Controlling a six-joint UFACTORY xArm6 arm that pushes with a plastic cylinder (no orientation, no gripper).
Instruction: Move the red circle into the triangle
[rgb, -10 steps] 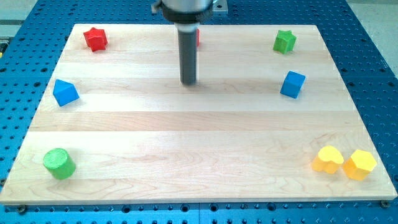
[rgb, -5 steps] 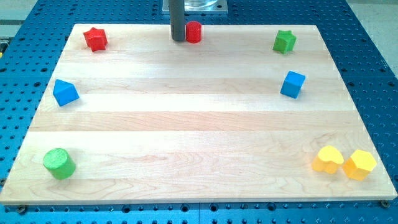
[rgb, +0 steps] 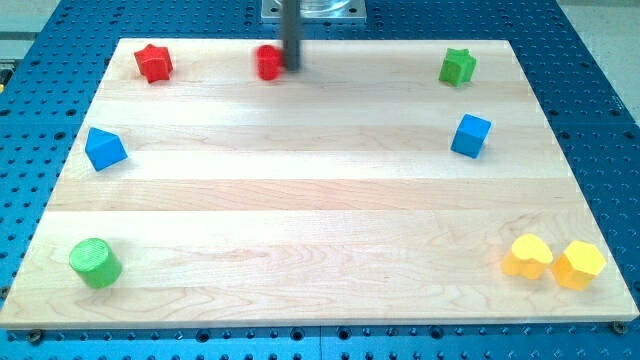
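Observation:
The red circle (rgb: 268, 63) is a small red cylinder near the view's top edge of the wooden board (rgb: 320, 200), left of centre. My tip (rgb: 291, 67) is the lower end of the dark rod, right beside the red circle on its right side, touching or nearly so; both look motion-blurred. The blue triangle (rgb: 104, 148) lies at the view's left, well below and left of the red circle.
A red star (rgb: 153, 62) sits at the top left. A green star (rgb: 457, 66) is at the top right, a blue cube (rgb: 470, 135) below it. A green cylinder (rgb: 95, 263) is at the bottom left. A yellow heart (rgb: 527, 256) and yellow hexagon (rgb: 583, 264) are at the bottom right.
The rod moved from mid-board to the top, passed from the red circle's left side to its right, and the red circle has shifted left by about forty pixels.

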